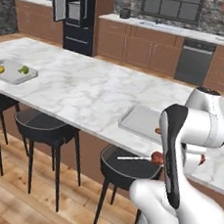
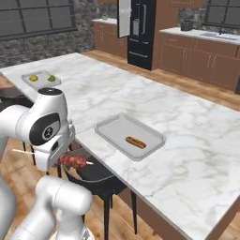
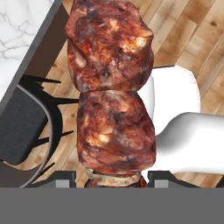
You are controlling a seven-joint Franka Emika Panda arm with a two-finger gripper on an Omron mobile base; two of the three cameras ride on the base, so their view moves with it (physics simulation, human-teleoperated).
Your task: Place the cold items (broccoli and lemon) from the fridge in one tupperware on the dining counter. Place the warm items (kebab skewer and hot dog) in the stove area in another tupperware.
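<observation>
So the gripper (image 3: 112, 177) is clamped on the kebab skewer (image 3: 111, 94) mid-frame in the hand view, low beside the counter (image 2: 154, 108), and I'd guess it's light but slippery and lumpy, so gripping the meat beats the thin stick.

no readable text, labels or signs

kebab skewer (image 3: 111, 92) of charred meat lies level off the counter edge; hot dog (image 2: 135, 142) in tupperware (image 2: 108, 127).
</observation>
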